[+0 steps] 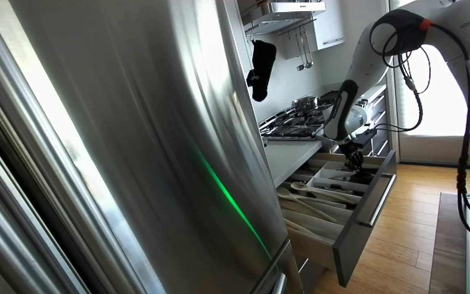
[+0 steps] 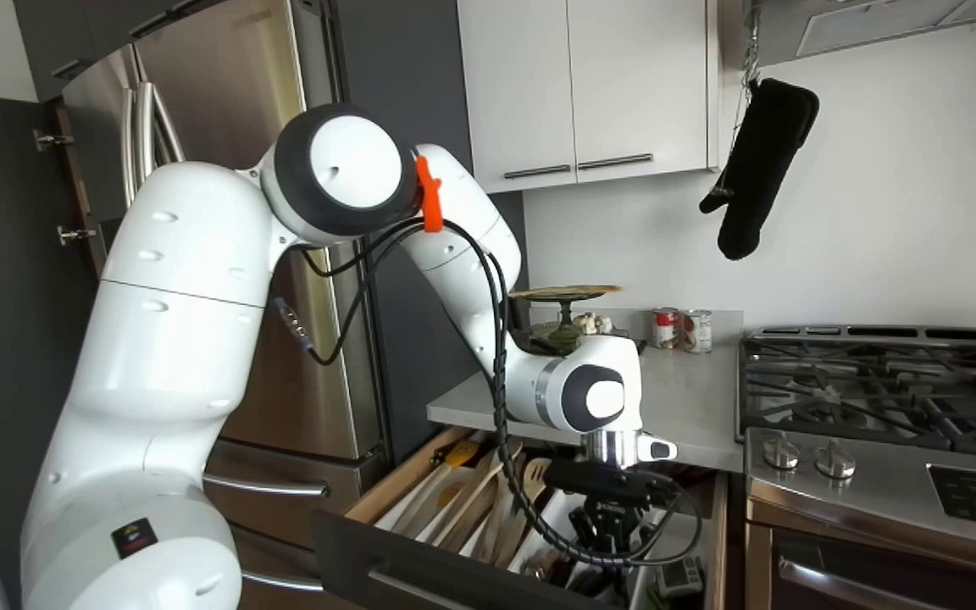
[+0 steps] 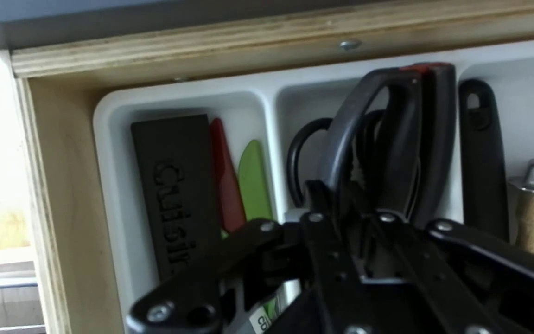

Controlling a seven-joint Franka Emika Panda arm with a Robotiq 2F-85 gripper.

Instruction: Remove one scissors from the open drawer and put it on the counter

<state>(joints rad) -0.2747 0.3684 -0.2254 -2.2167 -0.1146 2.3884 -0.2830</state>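
Note:
The open drawer (image 1: 357, 239) shows in both exterior views (image 2: 352, 546), with its grey front and divided compartments. In the wrist view, black scissors (image 3: 344, 125) lie handles-up in a white tray compartment, with a second dark handle with a red part (image 3: 438, 111) against them. A thin black loop shows behind. My gripper (image 3: 335, 192) reaches down into the drawer, its fingers closed around the near side of the scissors' handle loop; the blades are hidden below. The gripper also shows in both exterior views (image 1: 355, 163) (image 2: 611, 538). The pale counter (image 1: 290, 157) (image 2: 691, 394) lies behind the drawer.
A black block (image 3: 174, 190), a red knife (image 3: 227, 181) and a green knife (image 3: 254, 178) lie in the neighbouring compartment. A black handle (image 3: 482, 162) lies beyond a divider. Wooden spoons (image 1: 310, 204) fill other compartments. The fridge (image 1: 157, 122) and gas hob (image 2: 835, 398) flank the counter.

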